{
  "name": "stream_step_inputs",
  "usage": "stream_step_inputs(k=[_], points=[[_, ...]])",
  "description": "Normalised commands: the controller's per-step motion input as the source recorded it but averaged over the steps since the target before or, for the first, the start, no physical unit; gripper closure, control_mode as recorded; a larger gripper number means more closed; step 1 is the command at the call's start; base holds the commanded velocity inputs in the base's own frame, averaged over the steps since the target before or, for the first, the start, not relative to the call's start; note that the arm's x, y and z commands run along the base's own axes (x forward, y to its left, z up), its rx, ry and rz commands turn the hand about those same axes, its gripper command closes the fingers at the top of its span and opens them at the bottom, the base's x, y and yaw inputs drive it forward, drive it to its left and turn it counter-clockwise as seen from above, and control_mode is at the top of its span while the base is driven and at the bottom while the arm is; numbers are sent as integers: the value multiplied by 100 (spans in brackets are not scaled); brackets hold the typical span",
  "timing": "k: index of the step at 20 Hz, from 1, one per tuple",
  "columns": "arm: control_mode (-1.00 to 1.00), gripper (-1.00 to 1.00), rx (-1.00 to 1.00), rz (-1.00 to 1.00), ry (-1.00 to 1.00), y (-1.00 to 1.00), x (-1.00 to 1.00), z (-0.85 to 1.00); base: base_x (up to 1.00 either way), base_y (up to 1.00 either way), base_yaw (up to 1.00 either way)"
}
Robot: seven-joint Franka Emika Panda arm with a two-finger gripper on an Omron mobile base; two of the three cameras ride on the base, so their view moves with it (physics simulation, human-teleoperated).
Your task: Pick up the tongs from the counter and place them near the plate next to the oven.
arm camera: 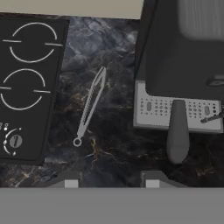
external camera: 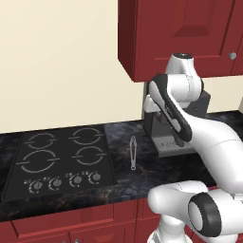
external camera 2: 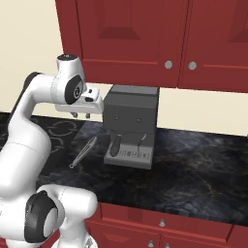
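tongs (external camera: 133, 153): flat on the black stone surface (external camera: 123, 182), untouched, lying between the cooktop (external camera: 59, 161) and the coffee machine (external camera 2: 130, 127). Ring end points toward the front edge, tips toward the wall.
claw (external camera 2: 81, 115): up in the air, well above the surface, over the strip between cooktop and machine. Holds nothing. Fingers (arm camera: 69, 180) sit apart in hand view, gap looks fairly wide.
alignment: in hand view the tongs lie ahead of the claw, a bit off to the left finger's side, slanted vs the finger line. Judging by that, wrist prob needs some roll + a small shift before descent.
done: nothing on the task proper. No grasp, no lift.
left: descend, close on tongs across the two arms, lift, carry to plate by oven, set down near it.
plate/oven: can't locate either from here, so drop spot is unknown. My guess is the base has to drive before placing.
risk: tongs are thin and low on stone, so a shallow grasp could slip. Coffee machine is close on one side, watch clearance.
progress est: very early, pre-grasp approach.
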Motion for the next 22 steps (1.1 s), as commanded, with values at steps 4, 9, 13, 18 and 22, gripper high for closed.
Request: stream_step_inputs(k=[4,9,13,18,22], points=[[-100,-100,0,8,0,13,-28,-1,0,0,0],[-100,-100,-2,2,0,62,-11,-5,0,0,0],[-100,-100,-3,0,3,51,6,-22,0,0,0],[-100,-100,5,-6,16,17,1,-83,0,0,0],[-100,-100,13,-10,21,0,2,-100,0,0,0]])
